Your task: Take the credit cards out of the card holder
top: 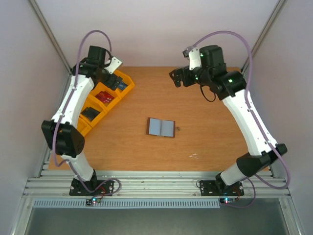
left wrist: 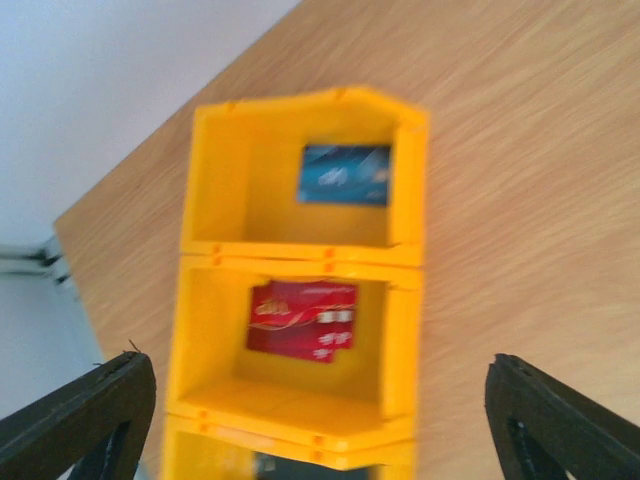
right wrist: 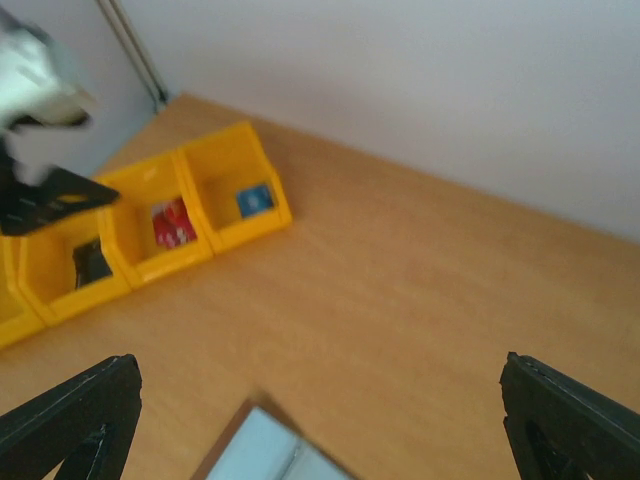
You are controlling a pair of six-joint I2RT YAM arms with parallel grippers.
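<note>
The card holder (top: 160,127) is lying open and flat around the middle of the bench (top: 210,142), with its grey-blue lining facing up and a brown edge showing along its near side. No gripper is touching it. From the top view I cannot tell whether any card is sitting in its pockets.

A row of yellow bins is running diagonally along the far left part of the bench, well apart from the card holder. A red card (left wrist: 302,320) is lying flat on the floor of the middle bin (left wrist: 210,330). A blue card (left wrist: 345,175) is lying in the farthest bin (left wrist: 215,180) next to it. The next bin towards the near side is holding a dark item (right wrist: 92,262) that is too blurred to identify.

The left gripper (left wrist: 315,365) is hovering over the row of bins, roughly above the middle one. Its two fingers are spread wide apart and are carrying nothing.

The right gripper (right wrist: 320,360) is hanging in the air over the far right part of the bench, away from the card holder, whose far edge is just showing at the bottom of the right wrist view. Its fingers are also spread wide and are gripping nothing.
</note>
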